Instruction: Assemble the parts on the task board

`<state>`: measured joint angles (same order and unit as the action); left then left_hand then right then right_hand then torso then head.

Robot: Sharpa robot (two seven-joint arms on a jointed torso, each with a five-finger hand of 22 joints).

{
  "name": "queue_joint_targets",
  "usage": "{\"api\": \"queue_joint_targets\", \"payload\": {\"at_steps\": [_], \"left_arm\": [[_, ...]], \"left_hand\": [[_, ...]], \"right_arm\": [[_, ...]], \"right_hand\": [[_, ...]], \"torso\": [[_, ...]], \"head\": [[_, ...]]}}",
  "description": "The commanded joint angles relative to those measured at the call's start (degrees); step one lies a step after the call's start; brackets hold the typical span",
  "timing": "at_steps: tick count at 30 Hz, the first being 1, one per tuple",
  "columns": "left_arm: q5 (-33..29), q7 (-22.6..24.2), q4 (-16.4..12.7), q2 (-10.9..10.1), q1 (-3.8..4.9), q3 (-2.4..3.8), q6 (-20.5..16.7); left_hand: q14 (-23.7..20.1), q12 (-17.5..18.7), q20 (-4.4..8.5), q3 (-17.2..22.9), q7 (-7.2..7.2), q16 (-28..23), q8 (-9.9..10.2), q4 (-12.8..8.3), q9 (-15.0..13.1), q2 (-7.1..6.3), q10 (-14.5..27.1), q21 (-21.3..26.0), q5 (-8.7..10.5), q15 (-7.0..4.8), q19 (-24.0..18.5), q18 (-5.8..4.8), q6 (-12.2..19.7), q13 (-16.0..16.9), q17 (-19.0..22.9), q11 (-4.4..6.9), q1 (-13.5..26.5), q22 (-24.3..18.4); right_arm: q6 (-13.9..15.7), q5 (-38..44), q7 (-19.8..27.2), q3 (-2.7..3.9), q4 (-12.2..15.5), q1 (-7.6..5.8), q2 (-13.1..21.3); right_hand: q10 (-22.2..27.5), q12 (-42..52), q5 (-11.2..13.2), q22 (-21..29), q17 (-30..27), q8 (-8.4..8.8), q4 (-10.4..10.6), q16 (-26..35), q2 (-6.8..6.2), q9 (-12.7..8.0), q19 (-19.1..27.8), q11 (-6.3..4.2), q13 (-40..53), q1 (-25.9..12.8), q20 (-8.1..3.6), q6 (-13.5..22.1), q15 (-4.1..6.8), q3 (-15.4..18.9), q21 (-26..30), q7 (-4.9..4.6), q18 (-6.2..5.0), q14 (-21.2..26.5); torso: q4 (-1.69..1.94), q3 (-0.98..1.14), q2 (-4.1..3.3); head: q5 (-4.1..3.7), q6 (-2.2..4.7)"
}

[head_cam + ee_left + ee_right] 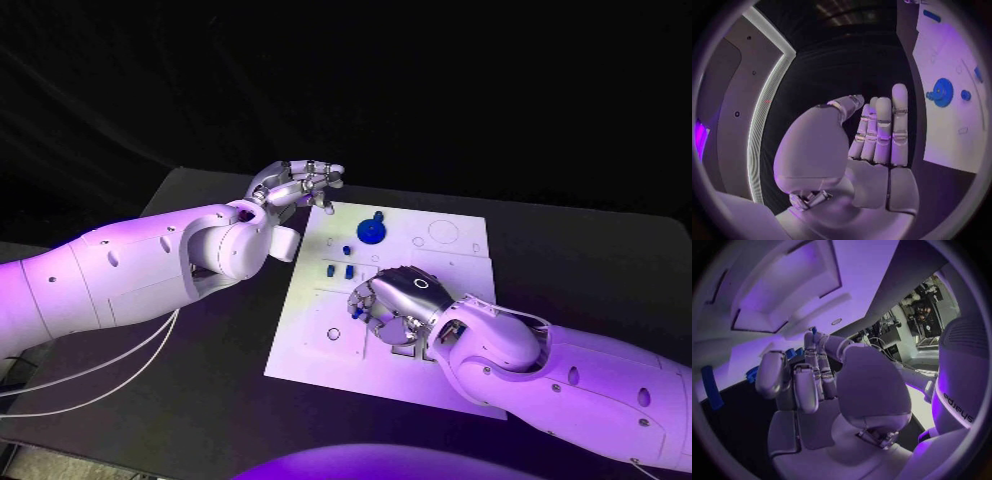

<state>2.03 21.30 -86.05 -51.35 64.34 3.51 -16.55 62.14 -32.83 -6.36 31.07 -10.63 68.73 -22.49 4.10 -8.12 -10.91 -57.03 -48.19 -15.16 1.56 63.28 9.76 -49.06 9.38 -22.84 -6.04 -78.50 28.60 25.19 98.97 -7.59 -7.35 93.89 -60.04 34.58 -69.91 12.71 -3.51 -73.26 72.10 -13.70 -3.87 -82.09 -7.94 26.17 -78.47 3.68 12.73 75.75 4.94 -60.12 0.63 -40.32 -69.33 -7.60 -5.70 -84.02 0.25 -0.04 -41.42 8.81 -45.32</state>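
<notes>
The right robot hand (397, 300) hovers over the board (325, 350), fingers curled; I cannot tell if it pinches anything. Blue parts (340, 270) lie just beyond. Go slowly. Farther off, the left robot hand (293, 185) hovers, fingers partly curled, empty.

Your head camera looks steeply down on the black table (577, 250) and the whole task board (433, 300), while each wrist camera sits close behind its own palm, the left hand (873, 135) and right hand (817, 385), both sharing the board's surface.
</notes>
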Motion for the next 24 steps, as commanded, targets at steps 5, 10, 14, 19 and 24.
{"api": "queue_joint_targets", "payload": {"at_steps": [5,10,14,19,24], "left_arm": [[0.3,0.1,0.0,0.0,0.03,0.03,1.1],[0.3,0.1,0.0,0.0,0.03,0.03,1.1],[0.3,0.0,0.0,0.0,0.03,0.03,1.1],[0.3,0.0,0.0,0.0,0.03,0.02,1.2],[0.3,0.0,-0.1,0.0,0.03,0.02,1.2]], "left_hand": [[-0.4,-0.2,-0.19,-0.1,-0.07,-0.2,0.1,-0.3,0.1,-0.08,0.4,0.3,-0.31,0.03,0.1,0.76,0.4,0.1,0.0,-0.03,0.1,-0.1],[-0.4,-0.2,-0.19,-0.1,-0.07,-0.2,0.1,-0.3,0.1,-0.08,0.4,0.3,-0.31,0.03,0.1,0.76,0.4,0.1,0.0,-0.03,0.1,-0.1],[-0.4,-0.3,-0.22,-0.2,-0.08,-0.2,0.1,-0.3,0.1,-0.07,0.6,0.4,-0.31,0.06,0.1,0.76,0.4,0.1,0.1,-0.05,0.1,-0.1],[-0.4,-0.3,-0.22,-0.2,-0.08,-0.2,0.1,-0.3,0.1,-0.07,0.6,0.4,-0.31,0.06,0.1,0.76,0.4,0.1,0.1,-0.05,0.1,-0.1],[-0.4,-0.3,-0.22,-0.2,-0.08,-0.2,0.1,-0.3,0.1,-0.07,0.6,0.4,-0.31,0.06,0.1,0.76,0.4,0.1,0.1,-0.05,0.1,-0.1]], "right_arm": [[-1.4,0.5,0.1,-0.02,-0.3,0.14,-0.2],[-1.5,0.7,0.0,-0.02,-0.5,0.16,-0.2],[-1.7,0.7,0.0,-0.02,-0.7,0.17,-0.3],[-2.1,0.7,0.2,-0.02,-0.8,0.20,-0.5],[-2.8,0.6,0.3,-0.05,-1.1,0.29,-0.9]], "right_hand": [[0.0,0.1,-0.4,0.1,-0.1,-0.19,-0.1,-0.2,0.12,0.1,0.4,-0.24,0.1,-0.4,0.03,0.0,0.32,-0.1,0.4,-0.19,0.49,-2.3],[0.0,0.1,-0.4,0.1,-0.1,-0.19,-0.1,-0.2,0.12,0.1,0.4,-0.24,0.1,-0.4,0.03,0.0,0.32,-0.1,0.4,-0.19,0.49,-2.3],[0.0,0.1,-0.4,0.1,-0.1,-0.19,-0.1,-0.2,0.12,0.1,0.4,-0.24,0.1,-0.4,0.03,0.0,0.32,-0.1,0.4,-0.19,0.49,-2.3],[0.0,0.1,-0.4,0.1,-0.1,-0.19,-0.1,-0.2,0.12,0.1,0.4,-0.24,0.1,-0.4,0.03,0.0,0.32,-0.1,0.4,-0.19,0.49,-2.3],[0.0,0.1,-0.4,0.1,-0.1,-0.19,-0.1,-0.2,0.12,0.1,0.4,-0.24,0.1,-0.4,0.03,0.0,0.32,-0.1,0.4,-0.19,0.49,-2.3]], "torso": [[0.01,0.00,0.00],[0.03,-0.04,-0.01],[0.03,-0.02,-0.01],[0.06,0.00,0.02],[0.01,-0.02,0.02]], "head": [[0.02,0.00],[0.01,0.05],[0.02,0.09],[0.07,0.07],[0.10,0.04]]}}
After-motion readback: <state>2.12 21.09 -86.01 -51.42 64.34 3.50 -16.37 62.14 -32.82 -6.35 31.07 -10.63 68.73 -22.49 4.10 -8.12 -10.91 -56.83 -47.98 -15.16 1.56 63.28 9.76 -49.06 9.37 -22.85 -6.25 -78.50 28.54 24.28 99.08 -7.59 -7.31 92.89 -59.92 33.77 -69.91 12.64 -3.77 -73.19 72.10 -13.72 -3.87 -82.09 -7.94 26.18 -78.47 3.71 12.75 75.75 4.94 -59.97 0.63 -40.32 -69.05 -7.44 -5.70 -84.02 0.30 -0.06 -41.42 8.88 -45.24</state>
